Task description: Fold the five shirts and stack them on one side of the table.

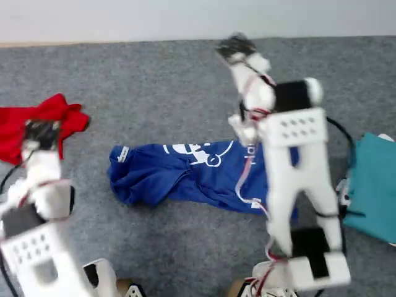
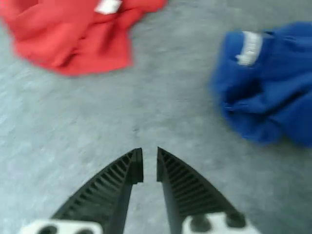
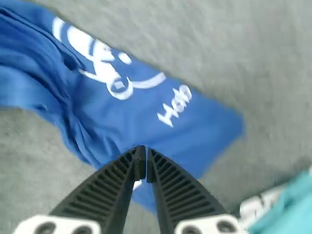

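Three shirts are showing on the table: a crumpled red shirt (image 1: pixel 59 111) is lying at the left edge, a blue printed shirt (image 1: pixel 179 173) is sprawling bunched across the middle, and a teal shirt (image 1: pixel 371 185) is sitting at the right edge. None is looking folded yet, so the work is probably just beginning with the blue one.

The right gripper (image 3: pixel 146 156) is hanging above the blue shirt's printed chest, its jaws pressing together on nothing. The left gripper (image 2: pixel 148 158) is hovering over bare table between the red shirt and the blue shirt's collar end, its jaws standing a narrow slit apart and also empty.

Doing this step well is likely meaning flattening before folding. Both claws should be widening first, then pinching a single layer at opposite ends, the left near the collar tag and the right at the far hem corner, and drawing apart gently so the rumpled side is spreading out. Grabbing several layers at once is risking a lumpy fold.

A grey felt-like cover (image 1: pixel 154 80) is lining the table, likely dragging on cloth. A pale wall (image 1: pixel 124 18) is running behind it.
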Available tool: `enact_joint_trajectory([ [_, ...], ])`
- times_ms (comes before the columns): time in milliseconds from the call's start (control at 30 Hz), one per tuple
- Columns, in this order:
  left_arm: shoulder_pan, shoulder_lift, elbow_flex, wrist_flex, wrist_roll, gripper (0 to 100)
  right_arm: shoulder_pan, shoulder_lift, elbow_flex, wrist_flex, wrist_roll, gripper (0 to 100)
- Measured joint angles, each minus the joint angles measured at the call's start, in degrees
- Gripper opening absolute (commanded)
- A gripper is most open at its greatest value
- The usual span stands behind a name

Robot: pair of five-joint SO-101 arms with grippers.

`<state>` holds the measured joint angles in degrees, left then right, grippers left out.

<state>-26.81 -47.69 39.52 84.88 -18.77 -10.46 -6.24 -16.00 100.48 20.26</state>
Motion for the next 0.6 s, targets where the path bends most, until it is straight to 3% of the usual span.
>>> enact_joint_trajectory([
  [233, 12.8, 24.1, -14.9, 3.1, -0.9, 1, 10.0, -17.5, 18.3, 0.0, 0.0, 0.9],
  [400, 17.6, 37.2, -23.6, 3.6, -6.6, 11, 14.8, -28.1, 28.7, 0.0, 0.0, 0.9],
  [600, 21.5, 49.8, -32.6, 3.6, -11.1, 11, 20.8, -40.4, 36.7, 0.0, 0.0, 0.9],
])
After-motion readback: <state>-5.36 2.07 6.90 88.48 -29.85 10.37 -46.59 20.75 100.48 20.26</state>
